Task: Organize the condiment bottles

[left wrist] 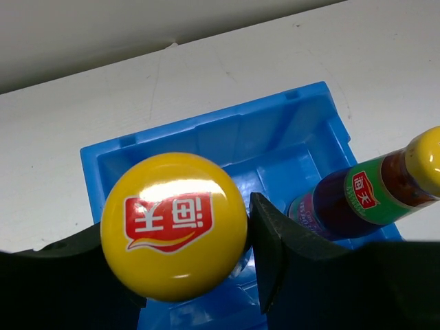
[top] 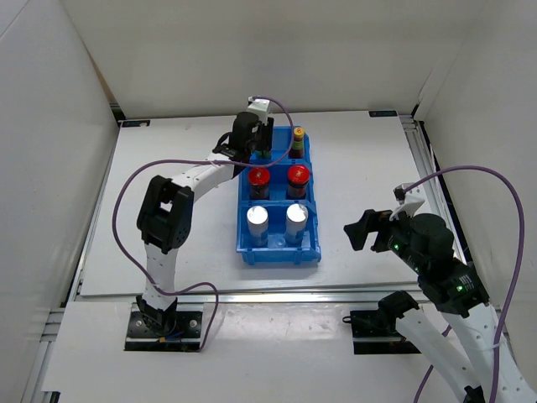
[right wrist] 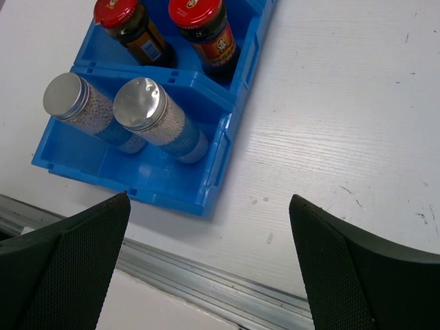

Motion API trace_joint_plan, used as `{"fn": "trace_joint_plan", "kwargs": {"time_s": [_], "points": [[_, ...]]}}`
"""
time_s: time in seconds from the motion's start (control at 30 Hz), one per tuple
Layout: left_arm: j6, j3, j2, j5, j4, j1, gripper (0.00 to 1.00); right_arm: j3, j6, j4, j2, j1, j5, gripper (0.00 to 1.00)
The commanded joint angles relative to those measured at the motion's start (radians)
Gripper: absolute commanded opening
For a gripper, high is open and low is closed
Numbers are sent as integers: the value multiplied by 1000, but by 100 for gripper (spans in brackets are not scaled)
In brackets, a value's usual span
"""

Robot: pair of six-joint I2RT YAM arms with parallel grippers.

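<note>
Counter (top: 168, 210): white and walled on three sides; it carries one blue bin (top: 242, 250).
Bin layout: three compartments in a row running from the arms towards the back wall.
Far compartment: both slim yellow-capped bottles.
Held bottle (left wrist: 174, 227): upright over the left half of the far compartment. From the left wrist its round yellow cap with a red logo is seen from above. Whether its base rests on the bin floor cannot be told.
Second bottle (left wrist: 357, 199): stands free in the right half of the same compartment, near the held bottle and apart from it. It has a green and red label on dark glass.
Middle compartment: two red-lidded jars (right wrist: 130, 27) (right wrist: 203, 31) stand side by side.
Near compartment: two silver-topped cylinders (right wrist: 79, 103) (right wrist: 155, 117) stand side by side.
Left arm (top: 189, 180): reaches over the counter to the bin's far end.
Left jaws: pinching the held bottle just under its cap, one black finger (left wrist: 275, 254) on each side.
Right arm (top: 445, 269): sits to the right of the bin, well apart from it.
Right jaws: spread wide and holding nothing, above bare counter beside the bin's near corner.
</note>
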Motion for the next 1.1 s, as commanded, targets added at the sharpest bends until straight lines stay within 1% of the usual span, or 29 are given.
{"fn": "trace_joint_plan", "kwargs": {"time_s": [0.0, 0.13, 0.17, 0.23, 0.27, 0.3, 0.33, 0.4, 0.57, 0.67, 0.7, 0.8, 0.87, 0.9, 0.93, 1.0, 1.03, 1.07], "points": [[22, 20, -40, -11, 132, 0, 24, 14, 12, -2, 2, 1, 23, 99], [31, 11, -40, -2, 132, 0, 36, 23, 21, -2, 33, 1, 23, 99], [40, 11, -40, -2, 132, 0, 44, 23, 21, -2, 33, 1, 23, 99], [40, 11, -40, -2, 132, 0, 51, 23, 21, -2, 33, 1, 23, 99], [40, 11, -49, -2, 132, 0, 52, 23, 21, -2, 42, 1, 23, 99], [50, 2, -49, -2, 132, 0, 59, 23, 21, -2, 42, 1, 23, 99], [50, 1, -49, 7, 132, 0, 63, 23, 30, -2, 42, 1, 23, 99], [50, 1, -49, 7, 132, 0, 68, 23, 30, -2, 42, 1, 23, 99], [79, -17, -49, 7, 132, -9, 69, 23, 30, -11, 42, 1, 32, 99], [90, -26, -67, -24, 141, -20, 72, 23, 30, -12, 33, 1, 32, 99], [90, -26, -68, -24, 141, -20, 75, 23, 39, -12, 33, 1, 32, 99], [99, -26, -89, -50, 150, -20, 80, 23, 39, -12, 24, 1, 32, 99], [99, -17, -101, -85, 150, -20, 90, 23, 39, -12, 24, 1, 32, 99], [108, -17, -123, -97, 150, -20, 98, 23, 50, -12, 24, 1, 32, 99], [120, 6, -135, -106, 150, -20, 100, 23, 64, -12, 24, 1, 57, 99], [129, 37, -191, -119, 117, -20, 100, 49, 101, -36, 34, 1, 112, 99], [139, 81, -213, -128, 88, -20, 100, 62, 113, -48, 47, 1, 141, 99], [139, 104, -238, -137, 22, -20, 100, 75, 113, -48, 57, 1, 167, 99]]}}
